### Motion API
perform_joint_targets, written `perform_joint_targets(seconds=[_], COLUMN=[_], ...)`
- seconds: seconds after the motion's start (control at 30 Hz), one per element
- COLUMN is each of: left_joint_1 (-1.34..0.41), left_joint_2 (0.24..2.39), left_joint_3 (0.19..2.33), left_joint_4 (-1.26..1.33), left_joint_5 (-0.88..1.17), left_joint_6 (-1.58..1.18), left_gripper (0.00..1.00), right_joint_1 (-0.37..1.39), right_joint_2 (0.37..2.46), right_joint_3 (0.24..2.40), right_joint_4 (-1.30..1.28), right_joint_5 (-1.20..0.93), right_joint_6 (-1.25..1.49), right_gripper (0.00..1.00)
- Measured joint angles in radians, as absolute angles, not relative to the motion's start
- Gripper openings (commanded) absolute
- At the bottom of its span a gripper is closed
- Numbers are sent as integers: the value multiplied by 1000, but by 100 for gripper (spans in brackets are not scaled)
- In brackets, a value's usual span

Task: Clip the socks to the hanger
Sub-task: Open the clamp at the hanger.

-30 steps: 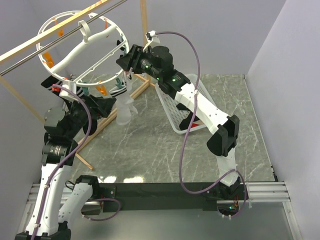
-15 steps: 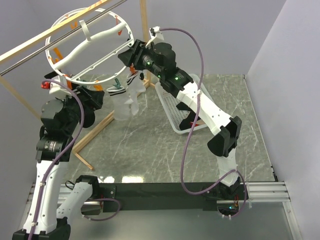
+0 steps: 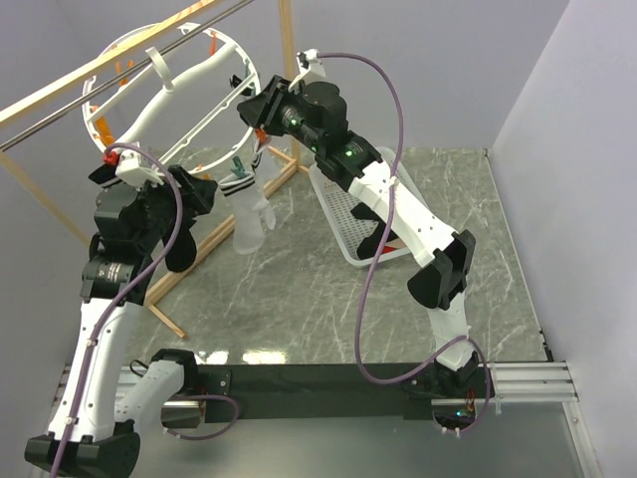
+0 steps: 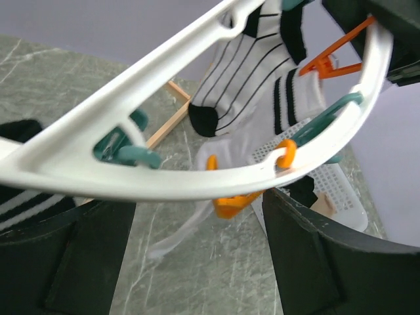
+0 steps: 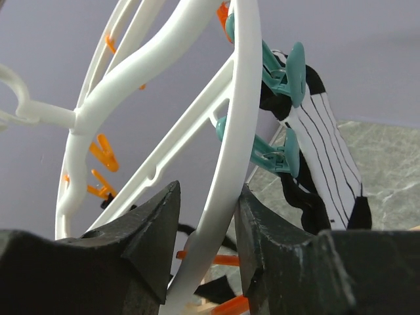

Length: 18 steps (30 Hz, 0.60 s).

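The white ring hanger (image 3: 199, 77) hangs from a metal rod at the upper left. White socks with black stripes (image 3: 247, 214) hang from teal clips on its lower right rim; they also show in the left wrist view (image 4: 243, 72) and the right wrist view (image 5: 325, 170). A black sock with white stripes (image 4: 20, 203) shows at the left edge. My right gripper (image 3: 251, 108) (image 5: 207, 197) straddles the ring's rim (image 5: 230, 131); the rim touches one finger, with a gap to the other. My left gripper (image 3: 204, 187) (image 4: 197, 216) is wide open and empty just under the lower rim (image 4: 164, 174), below an orange clip (image 4: 239, 203).
A white mesh basket (image 3: 348, 219) lies on the marble table right of the socks. The metal rod (image 3: 60, 124) sits on a wooden frame whose base bar (image 3: 199, 254) runs across the table. Purple walls close in at the back and right.
The hanger swung right, then back left, with the right gripper at its rim. My left arm shifted, bringing its gripper closer under the lower rim.
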State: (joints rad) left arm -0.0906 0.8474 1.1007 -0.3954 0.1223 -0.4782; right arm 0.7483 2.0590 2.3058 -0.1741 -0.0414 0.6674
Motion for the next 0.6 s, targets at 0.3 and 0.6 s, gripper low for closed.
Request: perform_joint_targets(seconds=[0.3,0.6], left_joint_1=[-91,-94], left_joint_2=[804,764], left_joint_3=[1053,1043], left_joint_4=[-260,-228], left_joint_5=[173,152], left_joint_6=[-495,-494], left_gripper=[80,80], right_joint_1=[748,748], right_joint_2=[2063,2063], right_joint_3=[2305,2305], right_joint_4=[-177,-181], right_joint_5=[-37,-33], right_joint_6=[672,682], right_gripper=[43,42])
